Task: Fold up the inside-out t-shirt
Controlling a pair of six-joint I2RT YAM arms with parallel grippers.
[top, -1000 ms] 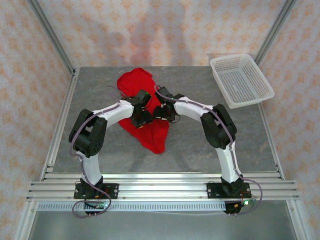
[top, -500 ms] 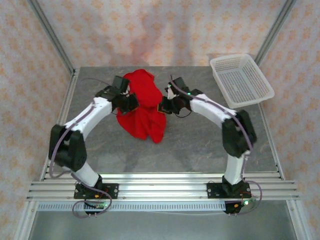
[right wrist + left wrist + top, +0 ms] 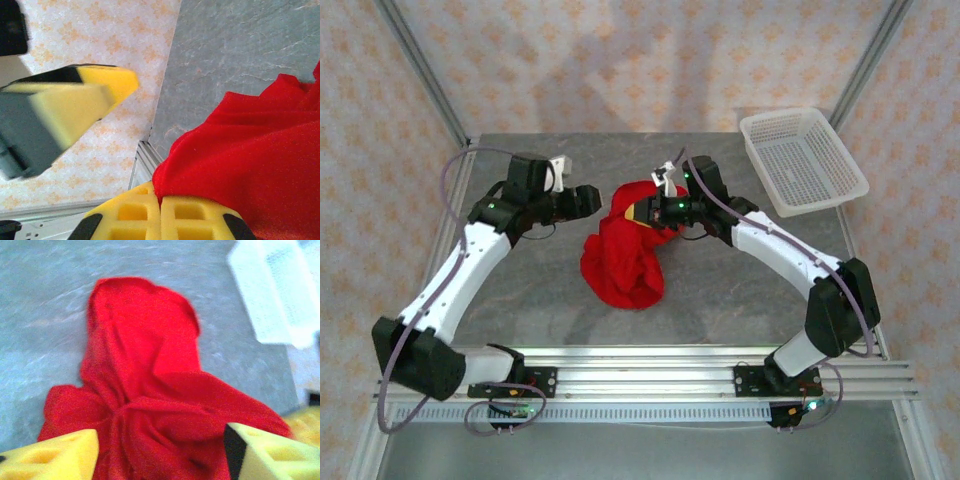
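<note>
The inside-out t-shirt [image 3: 623,265] is a bunched red heap in the middle of the grey table [image 3: 520,290]. Its upper end is lifted at the right. My right gripper [image 3: 647,211] is shut on that upper edge. In the right wrist view the red fabric [image 3: 250,165] is pinched between the closed yellow fingers of the right gripper [image 3: 160,200]. My left gripper [image 3: 586,200] hovers just left of the shirt, open and holding nothing. In the left wrist view its left gripper [image 3: 161,435] has yellow fingers [image 3: 55,457] spread wide over the crumpled shirt [image 3: 145,365].
A white mesh basket [image 3: 803,160] stands at the table's back right corner, also seen as the basket [image 3: 280,290] in the left wrist view. Aluminium rails [image 3: 640,375] run along the near edge. Patterned walls close in the back and sides.
The left gripper has opened, let go of the shirt and drawn back to the left. The right gripper has closed on the fabric, and the shirt has slumped into a heap nearer the front.
</note>
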